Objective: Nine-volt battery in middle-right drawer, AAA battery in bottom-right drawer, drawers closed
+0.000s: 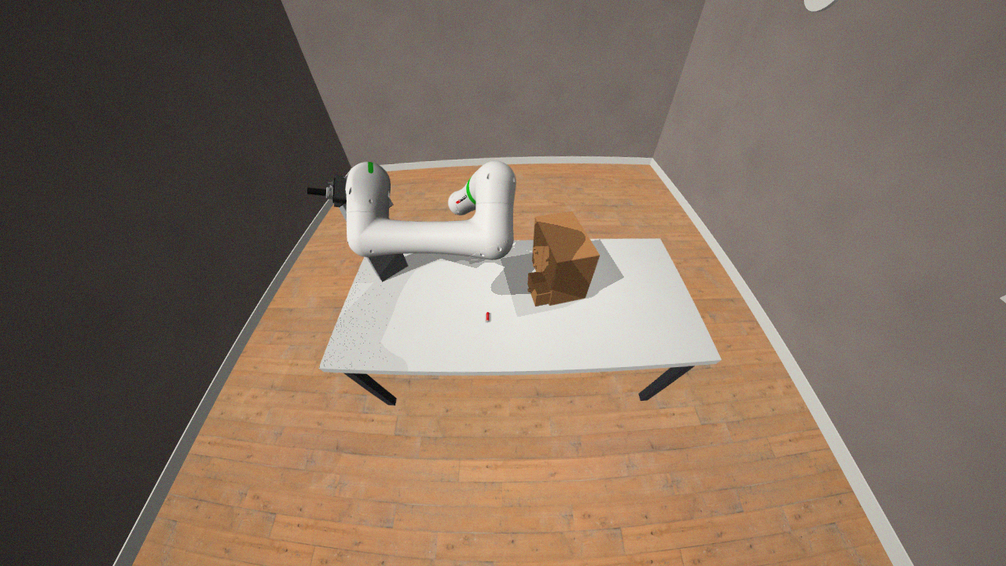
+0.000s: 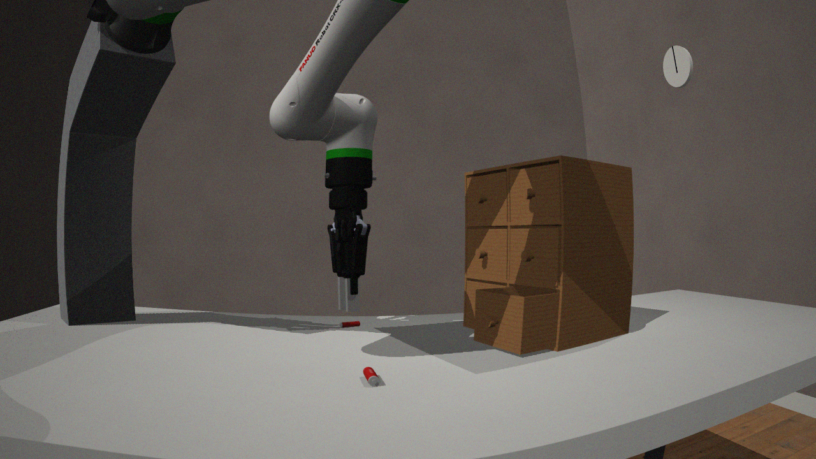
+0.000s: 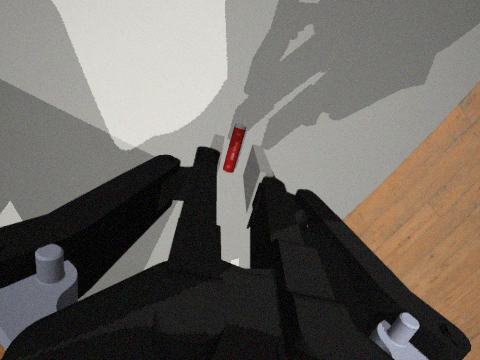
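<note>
The wooden chest [image 1: 578, 280] [image 2: 596, 256] stands upright. Its bottom right drawer [image 1: 541, 297] [image 2: 539, 320] is pulled partly out; the inside is not visible. The right drawer of the middle row [image 2: 543, 242] looks pushed in. A slim red battery [image 2: 350, 324] [image 3: 235, 148], apparently the AAA, lies on the table below the gripper. My gripper [image 2: 343, 308] [image 3: 234, 156] points down above it, open with a narrow gap and nothing between the fingers. In the wrist view, the battery shows between and just beyond the fingertips. The arm hides the gripper in the top view. No nine-volt battery is visible.
A thicker red battery [image 1: 487, 317] [image 2: 370, 377] lies on the white table [image 1: 604, 344] [image 2: 228, 393], nearer the front edge. The chest stands to the right of the gripper in the exterior view. The arm's dark pedestal [image 1: 388, 266] [image 2: 102, 228] stands at the left.
</note>
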